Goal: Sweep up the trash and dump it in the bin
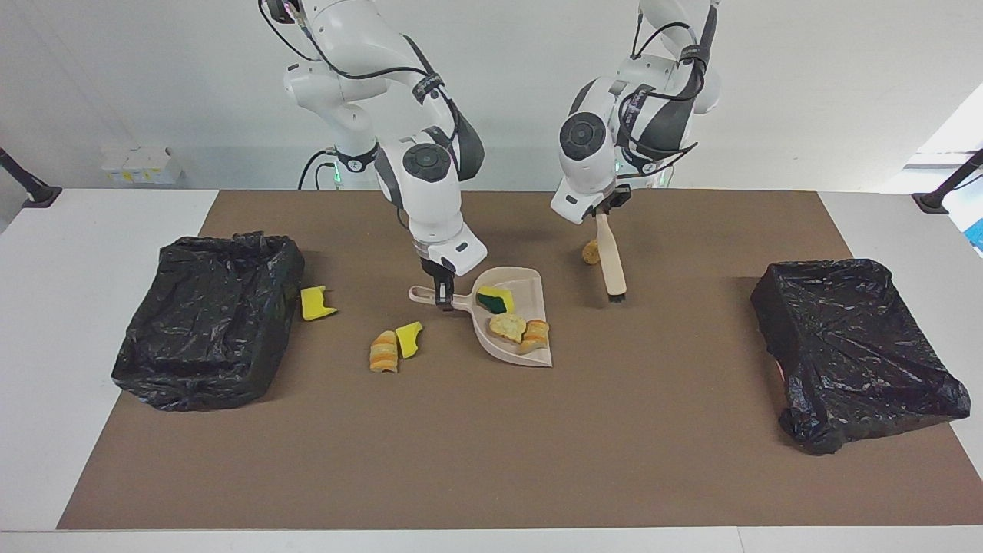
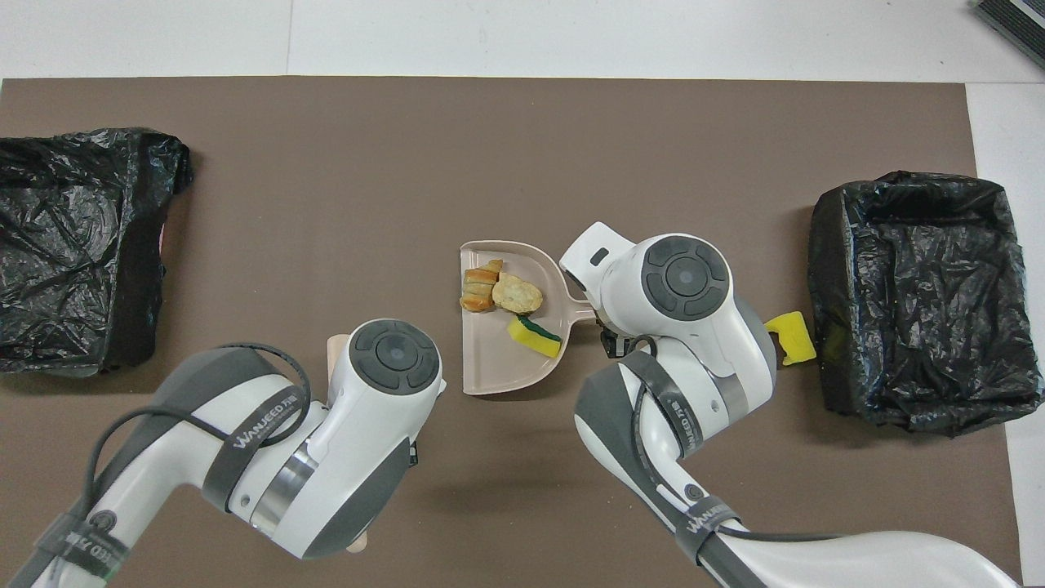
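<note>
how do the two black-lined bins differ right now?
The bin toward the right arm's end has a yellow scrap lying right beside it; the bin toward the left arm's end has none near. The first shows an open hollow in the overhead view; the second looks crumpled and flatter. Both are lined with black plastic, and no trash shows in either.

both grippers (image 1: 444, 296) (image 1: 607, 209) lowered, fingers clamped
</note>
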